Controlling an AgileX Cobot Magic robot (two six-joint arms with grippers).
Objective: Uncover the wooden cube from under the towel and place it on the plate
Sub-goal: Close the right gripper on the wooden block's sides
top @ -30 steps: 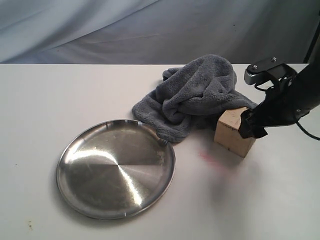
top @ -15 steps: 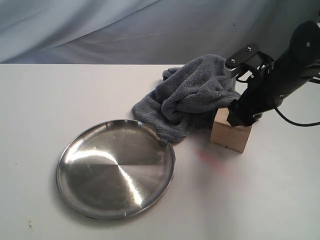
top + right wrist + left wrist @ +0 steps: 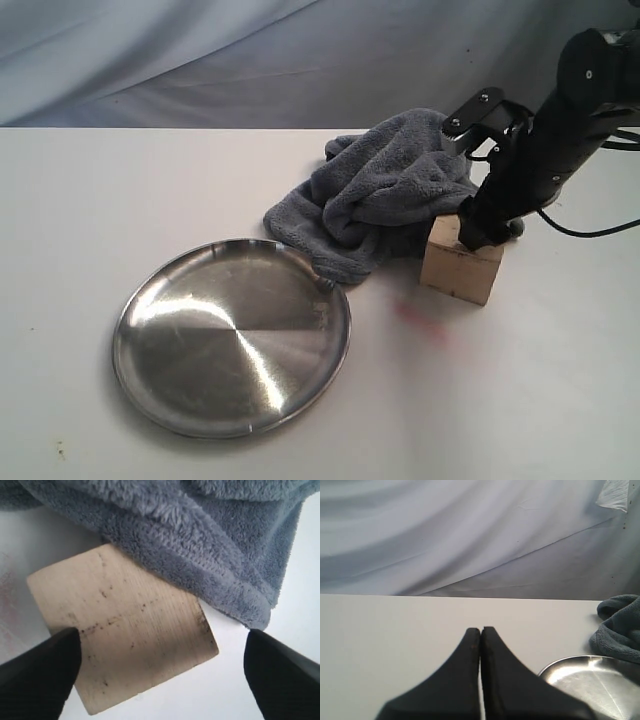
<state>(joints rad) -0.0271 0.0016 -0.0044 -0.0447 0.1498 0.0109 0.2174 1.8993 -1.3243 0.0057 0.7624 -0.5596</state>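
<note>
The wooden cube (image 3: 460, 270) stands bare on the white table, touching the edge of the bunched dark grey towel (image 3: 390, 195) behind it. My right gripper (image 3: 487, 232) hovers right over the cube's top, open. In the right wrist view its fingers (image 3: 45, 675) stand wide on either side of the cube (image 3: 125, 630), one at the cube's edge, the other well apart from it, with the towel (image 3: 200, 540) just beyond. The steel plate (image 3: 232, 335) lies to the front left, with nothing on it. My left gripper (image 3: 481, 629) is shut on nothing, over the table beside the plate (image 3: 590, 675).
A faint reddish smear (image 3: 420, 320) marks the table just in front of the cube. A grey cloth backdrop (image 3: 300, 60) hangs behind the table's far edge. The right arm's cable (image 3: 590, 230) trails off to the right.
My right gripper has swung from the cube's right side over its top, staying open. The cube has shifted slightly left, toward the towel.
</note>
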